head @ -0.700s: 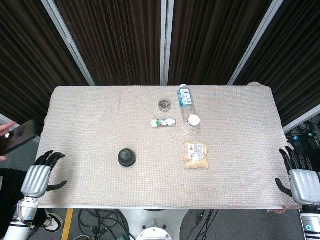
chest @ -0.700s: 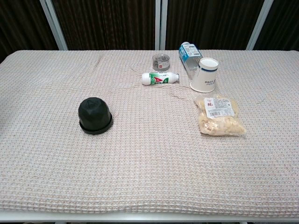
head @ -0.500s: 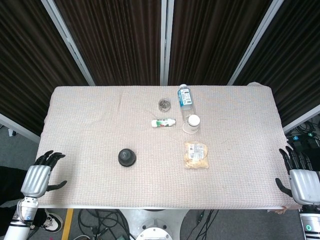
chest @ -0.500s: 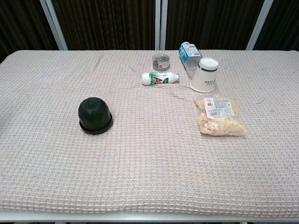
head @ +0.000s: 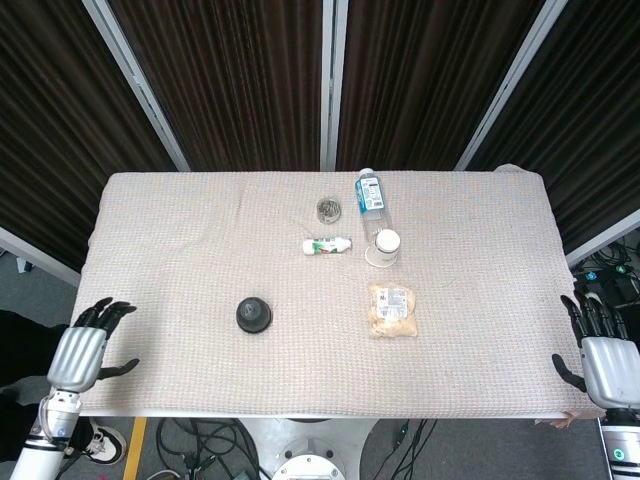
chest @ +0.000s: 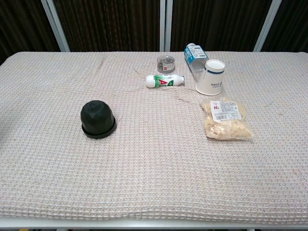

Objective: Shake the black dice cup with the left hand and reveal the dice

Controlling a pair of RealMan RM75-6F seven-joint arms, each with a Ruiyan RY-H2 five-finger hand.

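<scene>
Head view: left hand point(head: 82, 350) off the table's point(head: 180, 215) near-left corner, fingers spread, holding nothing | right hand point(head: 603, 358) off near-right corner, fingers apart, empty | black dice cup point(head: 254, 314) mouth-down on table left of centre, well apart from both hands | snack bag point(chest: 226, 119) right of cup, untouched.

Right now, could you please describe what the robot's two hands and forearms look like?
The left hand and the right hand match: a silver-grey metallic back with slim black fingers. Below each wrist the arm is white; the left one has a dark band with a small blue-green mark, the right a small green dot. No sleeves or loose cables show on them.
</scene>
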